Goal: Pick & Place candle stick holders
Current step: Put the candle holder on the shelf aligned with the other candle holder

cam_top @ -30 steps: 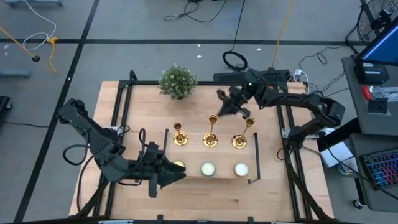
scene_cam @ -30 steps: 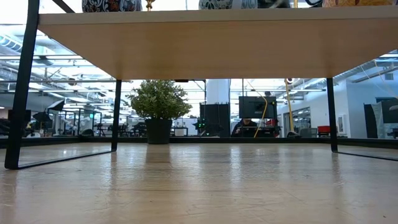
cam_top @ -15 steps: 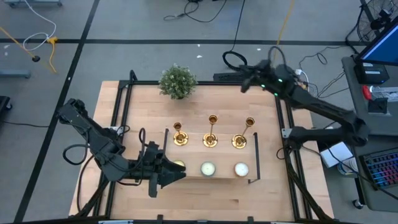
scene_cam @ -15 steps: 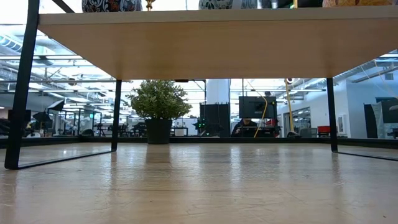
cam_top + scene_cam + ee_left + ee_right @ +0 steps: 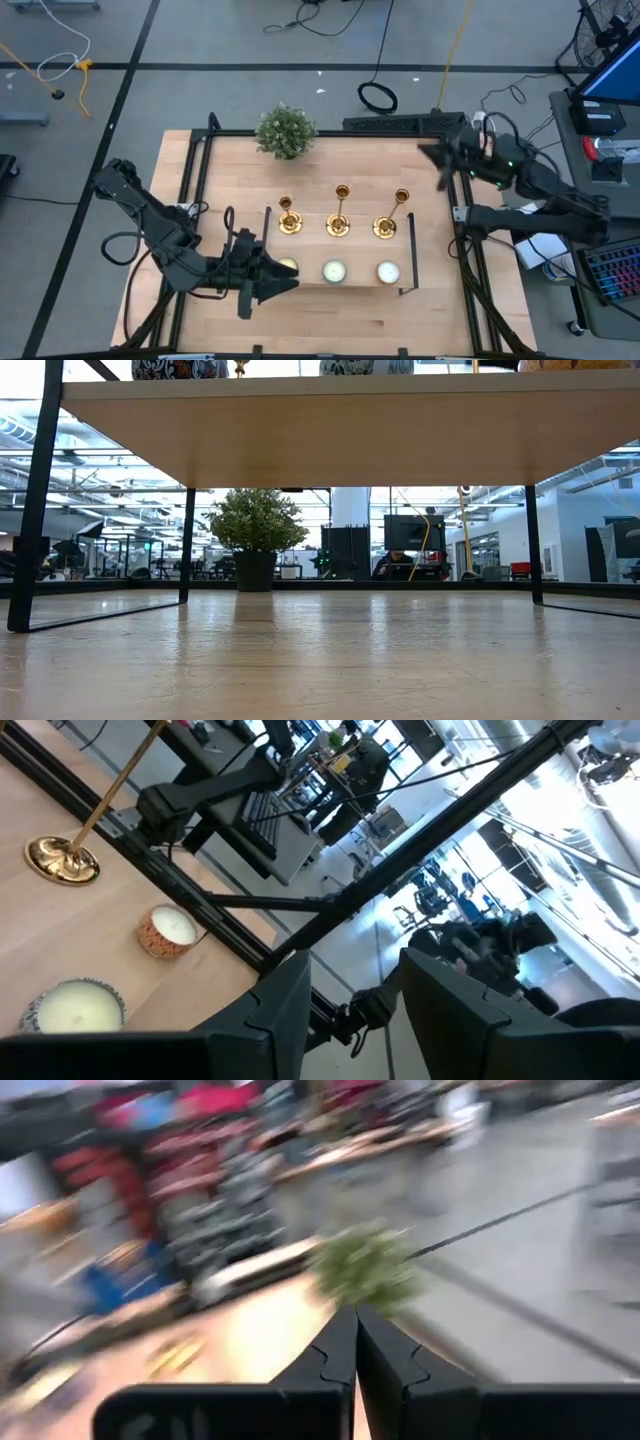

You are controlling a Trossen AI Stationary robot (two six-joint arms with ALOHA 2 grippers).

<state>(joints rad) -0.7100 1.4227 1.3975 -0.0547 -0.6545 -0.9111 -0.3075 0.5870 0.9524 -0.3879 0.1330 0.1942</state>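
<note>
Three gold candle stick holders [image 5: 288, 218] [image 5: 339, 214] [image 5: 388, 220] stand upright in a row, on their round bases, on a raised wooden shelf [image 5: 362, 248]. My left gripper [image 5: 285, 283] is open and empty at the shelf's near left corner. Its wrist view shows one holder's base [image 5: 62, 858]. My right gripper [image 5: 437, 155] is shut and empty above the table's far right edge, clear of the holders. Its fingers meet in the blurred right wrist view [image 5: 355, 1342].
Three round candles [image 5: 287, 266] [image 5: 333, 271] [image 5: 388, 271] sit along the shelf's near edge. A bushy green plant [image 5: 286, 130] stands at the table's far side. The shelf rests on black metal legs [image 5: 30, 510]. There is bare tabletop [image 5: 320, 660] under the shelf.
My right gripper has swung from just beyond the middle and right holders toward the table's far right edge. The holders stand as before. My left arm has kept still.
</note>
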